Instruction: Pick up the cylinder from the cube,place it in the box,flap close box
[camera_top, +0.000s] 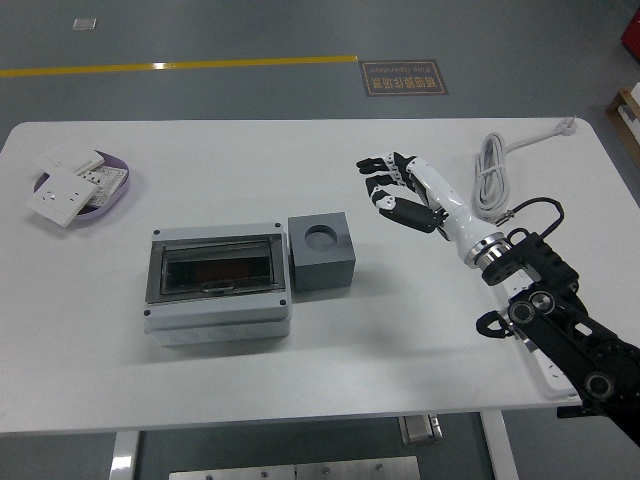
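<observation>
Five spread, empty fingers (385, 180) hover well right of the cube (322, 251) and box (217, 283).

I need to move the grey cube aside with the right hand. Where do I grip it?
Grip the grey cube across its flat front and back walls, coming from above. The box sits close on its left, so space there is tight; the right hand is open.

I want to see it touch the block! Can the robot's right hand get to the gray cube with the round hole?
Probably yes. The right hand hovers open just right of the gray cube with the round hole, and only bare white table lies between them.
</observation>
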